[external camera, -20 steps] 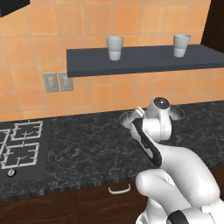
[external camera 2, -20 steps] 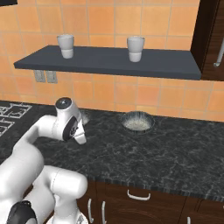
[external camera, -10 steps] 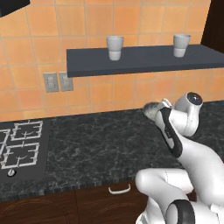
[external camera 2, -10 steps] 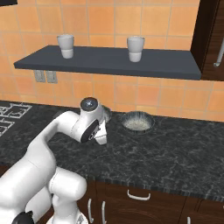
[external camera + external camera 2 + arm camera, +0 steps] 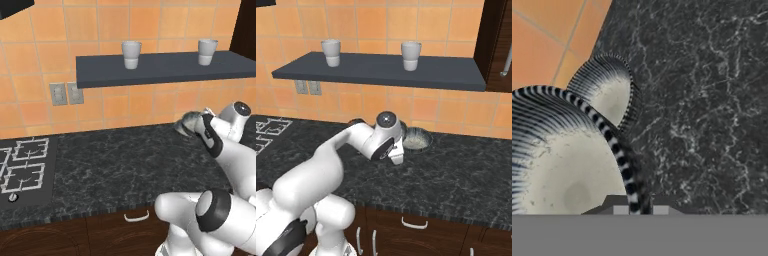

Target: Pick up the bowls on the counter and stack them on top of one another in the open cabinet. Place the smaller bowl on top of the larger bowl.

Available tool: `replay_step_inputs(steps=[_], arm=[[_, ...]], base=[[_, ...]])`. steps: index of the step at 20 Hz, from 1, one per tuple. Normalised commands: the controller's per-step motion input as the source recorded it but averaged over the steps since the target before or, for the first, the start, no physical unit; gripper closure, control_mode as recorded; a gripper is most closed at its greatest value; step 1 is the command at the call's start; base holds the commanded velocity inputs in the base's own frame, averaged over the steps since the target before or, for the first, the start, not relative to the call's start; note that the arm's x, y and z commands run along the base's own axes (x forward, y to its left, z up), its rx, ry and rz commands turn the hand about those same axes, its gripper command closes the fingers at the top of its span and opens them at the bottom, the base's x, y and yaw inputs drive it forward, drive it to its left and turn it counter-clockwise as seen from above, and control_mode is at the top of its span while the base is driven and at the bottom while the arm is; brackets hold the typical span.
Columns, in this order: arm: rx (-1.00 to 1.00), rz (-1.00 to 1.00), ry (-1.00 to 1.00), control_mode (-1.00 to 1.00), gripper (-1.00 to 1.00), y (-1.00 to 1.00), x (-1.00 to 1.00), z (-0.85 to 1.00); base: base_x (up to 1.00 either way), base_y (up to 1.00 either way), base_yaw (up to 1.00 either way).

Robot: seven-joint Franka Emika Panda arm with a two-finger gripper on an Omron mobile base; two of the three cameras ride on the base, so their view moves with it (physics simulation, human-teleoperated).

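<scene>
I see my tool clamped on the rim of a striped bowl with a pale inside, lifted above the black marbled surface. A second bowl sits on the surface near the orange wall tiles. Two pale cups stand on the slate shelf.

Two pale cups stand on the shelf board: one to the left and one to the right. Two bowls are seen in the hand view, a nearer one and a farther one. Two wall sockets are on the tiles.
</scene>
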Motion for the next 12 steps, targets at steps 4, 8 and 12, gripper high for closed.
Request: replay_step_inputs(steps=[4,8,12], arm=[[0.0,0.0,0.0,-1.0,1.0,-0.47,0.43,0.0],[0.0,0.0,0.0,-1.0,1.0,-0.51,0.38,0.0],[0.0,0.0,0.06,-1.0,1.0,-0.29,0.45,-0.12]], base=[[0.0,0.0,0.0],[0.0,0.0,0.0],[0.0,0.0,0.0]])
